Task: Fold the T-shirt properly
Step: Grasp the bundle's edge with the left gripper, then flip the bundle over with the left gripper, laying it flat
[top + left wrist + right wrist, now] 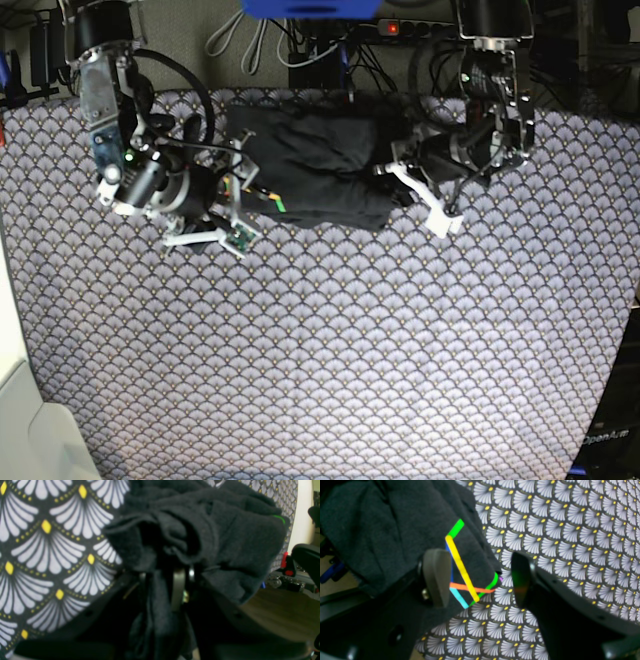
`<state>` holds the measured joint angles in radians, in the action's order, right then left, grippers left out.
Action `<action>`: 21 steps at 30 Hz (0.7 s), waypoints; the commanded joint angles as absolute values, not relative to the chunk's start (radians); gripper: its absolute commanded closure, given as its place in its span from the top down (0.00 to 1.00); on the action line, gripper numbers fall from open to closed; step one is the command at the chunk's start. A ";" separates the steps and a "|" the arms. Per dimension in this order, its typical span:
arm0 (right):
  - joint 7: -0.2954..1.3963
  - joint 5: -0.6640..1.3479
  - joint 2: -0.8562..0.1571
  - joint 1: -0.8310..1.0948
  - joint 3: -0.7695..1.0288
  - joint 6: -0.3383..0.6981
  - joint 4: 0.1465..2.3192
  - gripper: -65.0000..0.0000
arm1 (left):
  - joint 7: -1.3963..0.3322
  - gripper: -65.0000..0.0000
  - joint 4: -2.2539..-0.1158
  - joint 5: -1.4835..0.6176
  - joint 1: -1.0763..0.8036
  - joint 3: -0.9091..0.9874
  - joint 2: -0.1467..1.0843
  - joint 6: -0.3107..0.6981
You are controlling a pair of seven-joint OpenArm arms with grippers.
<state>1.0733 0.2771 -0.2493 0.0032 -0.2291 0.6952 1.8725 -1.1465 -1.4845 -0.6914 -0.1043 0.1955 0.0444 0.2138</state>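
The dark charcoal T-shirt [310,165] lies bunched in a thick roll at the table's back centre. My left gripper [395,185] is at its right end. In the left wrist view this gripper [162,580] is shut on a fold of the T-shirt [225,535], and cloth hangs between its fingers [178,590]. My right gripper [240,205] is at the roll's left end. In the right wrist view it [478,580] is open, and the T-shirt's corner [395,530] with the crossed coloured stripes [462,567] lies between the jaws, against one finger [437,577].
The scallop-patterned tablecloth [320,350] covers the whole table. The T-shirt sits near the back edge, with cables and a power strip [400,25] behind it. The floor [287,610] shows past the table edge in the left wrist view.
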 commanded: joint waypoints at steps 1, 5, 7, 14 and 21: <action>1.056 0.286 -0.259 -0.010 -0.225 0.698 1.888 0.59 | -1.167 0.15 -1.484 -0.676 -0.102 0.188 0.041 0.213; 1.056 0.286 -0.274 -0.018 -0.222 0.698 1.893 0.59 | -1.167 0.01 -1.495 -0.667 -0.079 0.188 0.041 0.206; 1.056 0.286 -0.274 -0.018 -0.188 0.698 1.894 0.59 | -1.167 0.01 -1.495 -0.665 -0.056 0.188 0.041 0.202; 1.053 0.288 -0.272 -0.019 0.007 0.698 1.894 0.59 | -1.168 0.01 -1.486 -0.627 0.051 0.088 0.041 0.200; 1.052 0.288 -0.272 -0.019 0.249 0.698 1.894 0.59 | -1.167 0.01 -1.486 -0.429 0.145 -0.136 -0.012 0.200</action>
<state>1.0725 0.2844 -0.2607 -0.0051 0.2489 0.6952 1.8748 -1.1786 -1.4677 -0.4057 0.1196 -0.1375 -0.0067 0.1967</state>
